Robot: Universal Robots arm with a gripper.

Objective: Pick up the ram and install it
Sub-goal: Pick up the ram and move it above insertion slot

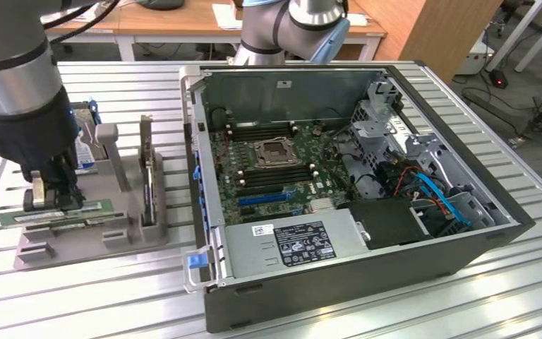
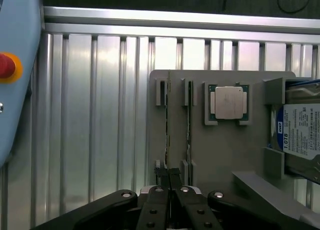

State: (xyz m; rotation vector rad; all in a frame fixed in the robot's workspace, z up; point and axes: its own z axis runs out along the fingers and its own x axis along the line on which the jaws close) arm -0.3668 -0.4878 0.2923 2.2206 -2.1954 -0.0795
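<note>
The tool (image 1: 49, 203) is clenched on the green ram (image 1: 87, 210), which is raised above the grey holder (image 1: 111, 236) on the tabletop (image 1: 82, 296).

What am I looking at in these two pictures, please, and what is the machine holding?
The machine is a robot arm ending in a two-fingered gripper. One picture comes from a camera off the arm, overlooking the whole bench; the other from a camera on the arm's wrist, looking down past the gripper. On the ribbed metal table sit an open computer case and a gray holder with spare parts: a hard drive and a processor chip. The gripper is shut on the ram, a thin green memory stick, which is raised out of its holder slot.
</note>
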